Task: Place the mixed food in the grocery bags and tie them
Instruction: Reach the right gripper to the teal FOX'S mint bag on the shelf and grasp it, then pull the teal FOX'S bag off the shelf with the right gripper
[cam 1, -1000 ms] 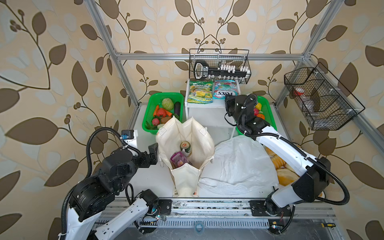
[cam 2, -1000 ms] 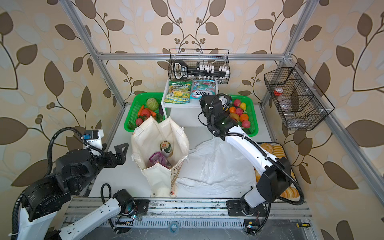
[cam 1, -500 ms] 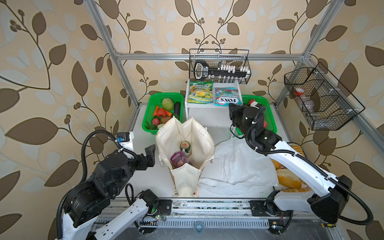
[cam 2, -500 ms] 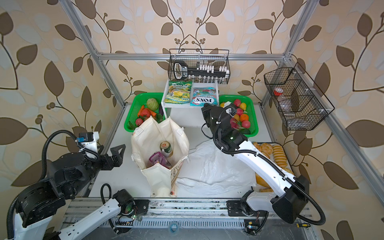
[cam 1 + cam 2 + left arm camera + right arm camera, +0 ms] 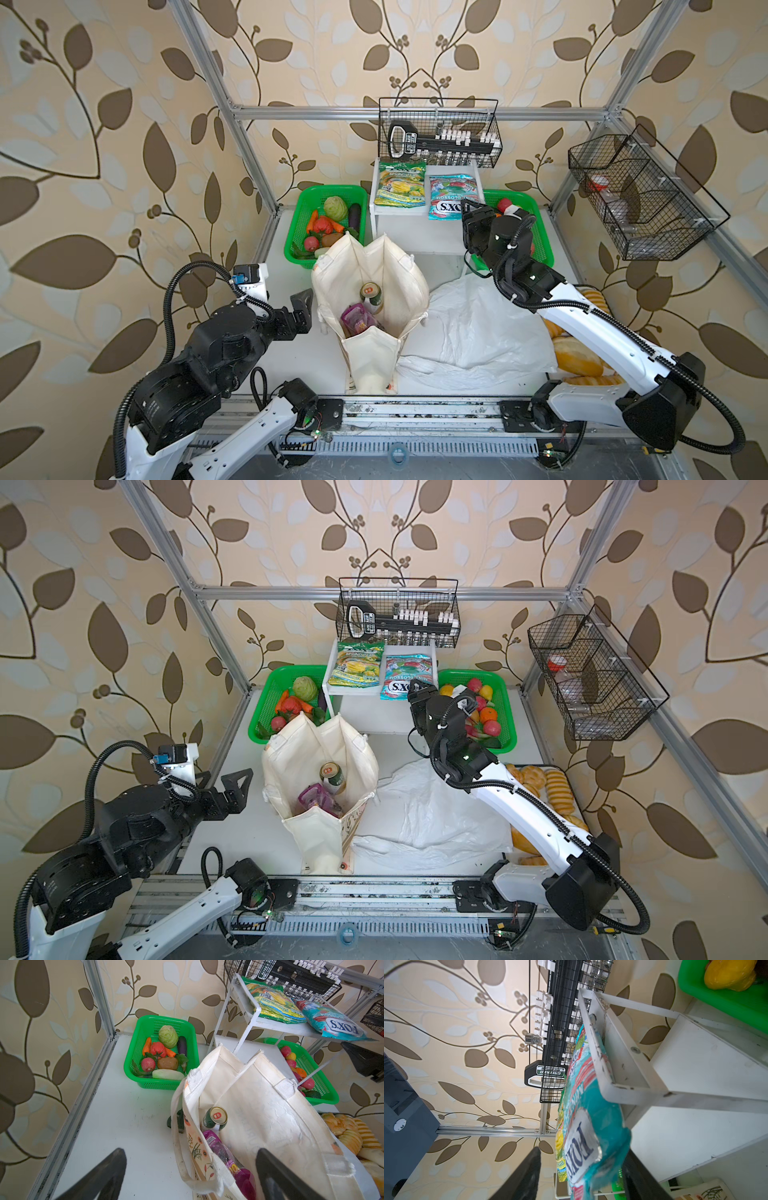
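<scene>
The cream canvas tote (image 5: 399, 266) stands open mid-table, holding the green-gold can (image 5: 371, 291) and the purple snack packet (image 5: 355, 318). The white plastic bag (image 5: 478, 332) lies flat to its right. The blue-red FOX'S packet (image 5: 451, 195) lies on the white shelf (image 5: 415, 232), one end hanging over the front right corner. My right gripper (image 5: 473, 212) is open at that corner. In the right wrist view the packet's end (image 5: 583, 1136) hangs between the spread jaws. My left gripper (image 5: 303, 311) is open beside the tote's left wall. Toy fruits (image 5: 486, 715) fill the right green basket.
A green-yellow snack packet (image 5: 401, 185) lies on the shelf beside the FOX'S packet. A green basket (image 5: 291, 245) of toy vegetables sits back left. Bread loaves (image 5: 582, 361) lie under my right arm. Black wire baskets hang on the back rail (image 5: 440, 129) and right rail (image 5: 640, 195).
The FOX'S packet has turned and slid toward the shelf's front right corner. My right gripper moved level to that corner and opened its jaws. The left arm shifted slightly.
</scene>
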Robot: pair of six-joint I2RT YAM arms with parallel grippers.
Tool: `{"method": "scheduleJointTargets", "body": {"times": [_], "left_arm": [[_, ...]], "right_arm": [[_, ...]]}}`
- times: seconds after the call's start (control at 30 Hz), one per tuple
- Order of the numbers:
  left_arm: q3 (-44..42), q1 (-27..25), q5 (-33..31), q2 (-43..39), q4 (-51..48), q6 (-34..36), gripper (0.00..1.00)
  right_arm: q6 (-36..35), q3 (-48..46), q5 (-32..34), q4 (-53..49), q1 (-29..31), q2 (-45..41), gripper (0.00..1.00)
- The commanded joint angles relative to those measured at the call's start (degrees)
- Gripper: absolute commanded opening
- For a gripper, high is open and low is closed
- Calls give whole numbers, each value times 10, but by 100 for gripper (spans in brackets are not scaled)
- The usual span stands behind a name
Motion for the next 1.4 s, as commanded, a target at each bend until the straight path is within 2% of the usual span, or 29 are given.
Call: {"method": "scheduleJointTargets", "body": {"times": [0.0,0.1,0.2,0.3,0.43,0.6,0.73,0.8,0.97,1.27,1.37], "left_arm": [[5,1,-3,-1,10,-12,99],[5,1,-5,-3,5,-15,99],[5,1,-6,-6,4,-21,99],[1,1,-7,-8,5,-24,99],[-1,1,-2,-5,7,-26,99],[-6,1,7,0,13,-26,99],[-14,1,16,2,17,-28,99],[-23,1,18,1,23,-29,99],[-45,1,23,7,51,-37,99],[-76,1,11,25,70,-79,99],[-85,1,26,38,69,-98,99]], "right_arm": [[23,12,-27,16,-8,23,61],[24,17,-30,12,-11,33,60],[17,14,-29,8,-8,30,49],[3,9,-13,-6,0,17,28],[-27,-4,11,-14,15,-14,15],[-95,-6,16,-26,29,-53,5],[-201,4,8,-20,45,-90,0],[-260,26,-16,-30,53,-101,0],[-383,110,-137,-95,60,-114,0],[-494,225,-336,-254,108,-88,0],[-532,261,-365,-305,149,-48,0]]}}
